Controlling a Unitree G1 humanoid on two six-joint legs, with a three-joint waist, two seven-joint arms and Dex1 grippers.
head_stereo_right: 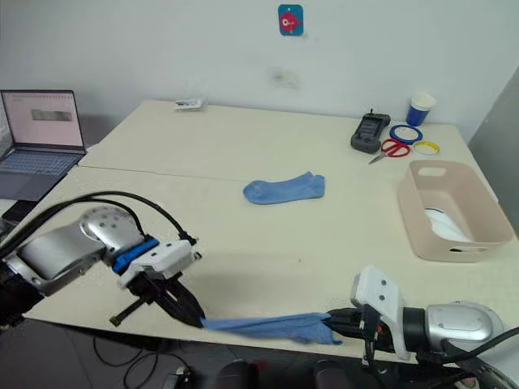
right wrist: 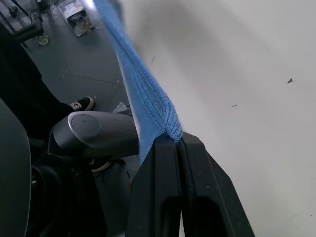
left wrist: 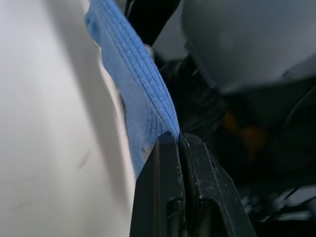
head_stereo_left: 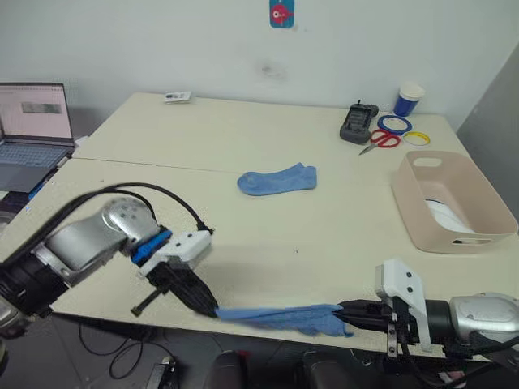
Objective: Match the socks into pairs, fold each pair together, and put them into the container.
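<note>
Your left gripper (head_stereo_left: 212, 311) has its two black fingers pressed together on one end of a blue sock (head_stereo_left: 280, 317), and your right gripper (head_stereo_left: 345, 311) is pinched tight on the other end, so the sock hangs stretched between them along the near edge of the table (head_stereo_left: 268, 243). In both wrist views you can see the ribbed blue fabric running straight out from the closed fingertips. A second blue sock (head_stereo_left: 276, 179) lies flat on its own near the middle of the table, well apart from the one you hold. To your right stands the pale pink tub (head_stereo_left: 451, 200), upright, with slot handles in its end walls; inside it you can see something white lying on the bottom, too hidden by the wall to tell more. Behind the tub, at the far right corner, are a blue-and-white cup (head_stereo_left: 409, 99), scissors with red handles (head_stereo_left: 380, 141), coloured tape rings (head_stereo_left: 394, 124) and a dark handheld device (head_stereo_left: 358, 121). A laptop (head_stereo_left: 32, 134) sits off the table's left side.
</note>
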